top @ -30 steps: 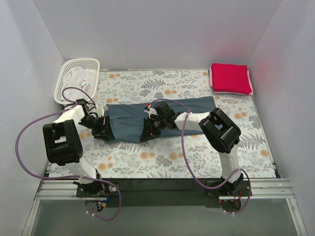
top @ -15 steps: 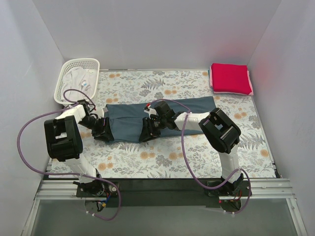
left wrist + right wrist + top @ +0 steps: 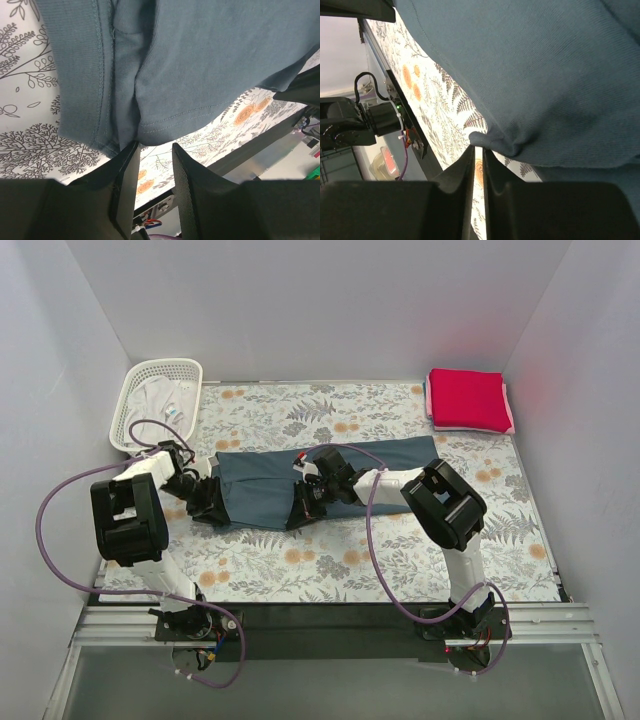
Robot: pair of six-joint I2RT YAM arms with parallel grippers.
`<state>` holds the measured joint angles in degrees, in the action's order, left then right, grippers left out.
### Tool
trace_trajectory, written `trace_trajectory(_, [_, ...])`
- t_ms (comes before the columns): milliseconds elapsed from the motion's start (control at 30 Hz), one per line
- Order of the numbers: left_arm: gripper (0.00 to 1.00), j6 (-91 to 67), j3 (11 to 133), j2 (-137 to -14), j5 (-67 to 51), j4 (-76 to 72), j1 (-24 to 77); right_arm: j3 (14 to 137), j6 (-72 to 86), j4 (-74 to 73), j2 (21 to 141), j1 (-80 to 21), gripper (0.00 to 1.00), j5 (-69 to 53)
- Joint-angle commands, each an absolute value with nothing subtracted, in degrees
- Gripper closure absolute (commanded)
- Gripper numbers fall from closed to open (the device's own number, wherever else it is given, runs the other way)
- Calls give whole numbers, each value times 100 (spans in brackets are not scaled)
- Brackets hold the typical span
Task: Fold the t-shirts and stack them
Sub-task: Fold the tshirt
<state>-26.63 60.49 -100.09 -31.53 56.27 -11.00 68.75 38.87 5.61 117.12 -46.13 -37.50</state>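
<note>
Fingers (image 3: 125, 185) of the left gripper (image 3: 152, 150) stand parted, the hem of the dark blue t-shirt (image 3: 380, 465) only touching one tip, nothing clamped. Over on the right gripper (image 3: 477, 150), the fingers (image 3: 462, 175) are all but together, and a bunched fold of blue sits right at their tips; that looks like a pinch, though the slit between them shows so little I wouldn't swear to it. The blue shirt lies as a long band across the middle of the floral cloth (image 3: 330, 560), both grippers down at its left half, so I'd say this fold is only starting. Two are done: the red t-shirt (image 3: 465, 398) sits folded in the far right corner on the pink t-shirt (image 3: 429, 400). Blue needs folding and stacking there. Pink shows only as a sliver. From above, the arms hide the blue shirt's left end, and something white in the basket (image 3: 150, 368) I can't identify.
</note>
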Motion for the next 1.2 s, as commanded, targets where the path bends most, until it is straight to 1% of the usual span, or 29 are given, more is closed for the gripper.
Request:
trace_trajectory(0, [69, -2742, 6214, -10046, -3032, 5520, -1046, 6864, 3885, 703, 11742, -4597, 85, -3779])
trace_trajectory(100, [72, -2760, 6258, -10063, -3050, 5528, -1037, 6882, 3876, 712, 11760, -4597, 94, -3788])
trace_trajectory(133, [74, -2760, 6267, -10063, -3050, 5537, -1028, 6882, 3885, 703, 11751, -4597, 99, -3805])
trace_trajectory(333, [91, -2769, 6389, -10046, -3094, 5590, -1002, 6900, 3832, 712, 11654, -4597, 99, -3841])
trace_trajectory(400, [100, -2760, 6416, -10028, -3103, 5607, -1002, 6882, 3815, 721, 11593, -4588, 99, -3841])
trace_trajectory(567, [100, -2733, 6530, -9941, -3111, 5722, -993, 6838, 3823, 712, 11461, -4579, 99, -3876])
trace_trajectory(600, [100, -2733, 6530, -9932, -3111, 5722, -993, 6847, 3832, 712, 11470, -4579, 91, -3911])
trace_trajectory(633, [100, -2733, 6539, -9932, -3111, 5730, -984, 6829, 3858, 712, 11461, -4570, 59, -3894])
trace_trajectory(667, [100, -2725, 6539, -9940, -3111, 5748, -984, 6812, 3911, 703, 11444, -4570, 49, -3867])
trace_trajectory(700, [100, -2725, 6539, -9940, -3120, 5748, -984, 6803, 3946, 703, 11443, -4562, 42, -3885])
trace_trajectory(733, [100, -2725, 6548, -9949, -3129, 5748, -976, 6794, 3972, 712, 11452, -4570, 31, -3885])
trace_trajectory(767, [100, -2733, 6548, -9941, -3129, 5748, -976, 6759, 4042, 703, 11426, -4570, 25, -3867])
trace_trajectory(833, [100, -2733, 6548, -9932, -3146, 5748, -949, 6698, 4104, 703, 11408, -4570, 21, -3814])
trace_trajectory(900, [100, -2733, 6539, -9940, -3147, 5739, -941, 6645, 4174, 703, 11408, -4570, 24, -3771])
trace_trajectory(967, [100, -2733, 6539, -9932, -3155, 5739, -932, 6653, 4175, 694, 11469, -4570, 32, -3744])
trace_trajectory(1000, [100, -2742, 6539, -9932, -3155, 5731, -923, 6662, 4175, 703, 11513, -4570, 39, -3744])
trace_trajectory(1033, [100, -2742, 6530, -9940, -3164, 5730, -923, 6671, 4175, 703, 11557, -4570, 50, -3762])
trace_trajectory(1167, [100, -2742, 6548, -9940, -3173, 5748, -914, 6759, 4175, 694, 11724, -4570, 60, -3788])
